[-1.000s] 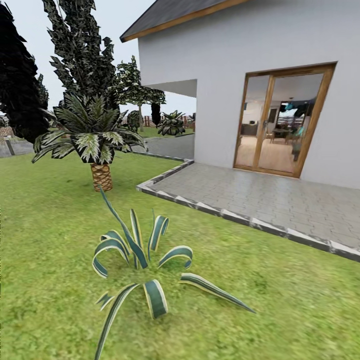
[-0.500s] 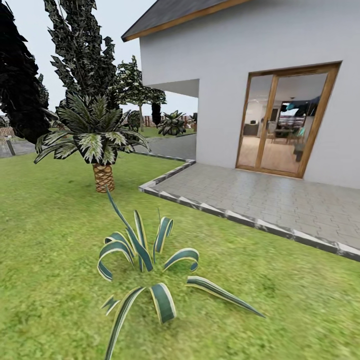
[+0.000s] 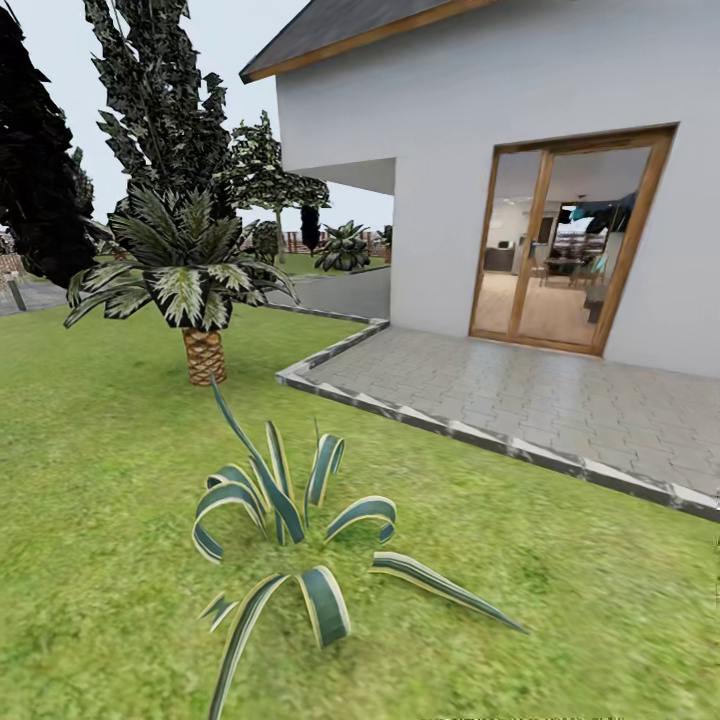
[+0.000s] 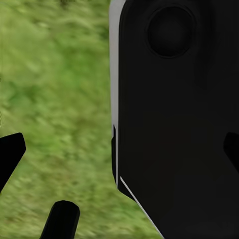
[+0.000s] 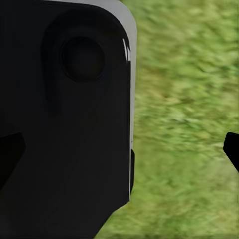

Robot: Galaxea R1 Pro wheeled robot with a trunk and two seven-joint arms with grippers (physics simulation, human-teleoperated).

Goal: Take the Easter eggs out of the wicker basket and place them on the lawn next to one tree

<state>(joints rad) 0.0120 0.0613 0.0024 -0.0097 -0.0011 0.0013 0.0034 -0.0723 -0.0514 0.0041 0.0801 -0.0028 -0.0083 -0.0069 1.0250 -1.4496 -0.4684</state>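
The left claw [image 4: 119, 149] and right claw [image 5: 119, 149] are seen spread and empty over the lawn [image 3: 90, 480] while the view has barely moved from the striped plant [image 3: 285, 540], so the search for the basket is judged unfinished.

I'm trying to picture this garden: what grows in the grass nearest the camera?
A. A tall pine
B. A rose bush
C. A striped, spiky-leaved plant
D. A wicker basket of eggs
C: a low plant with striped green-and-cream blade leaves spreads over the lawn, in front of the short palm.
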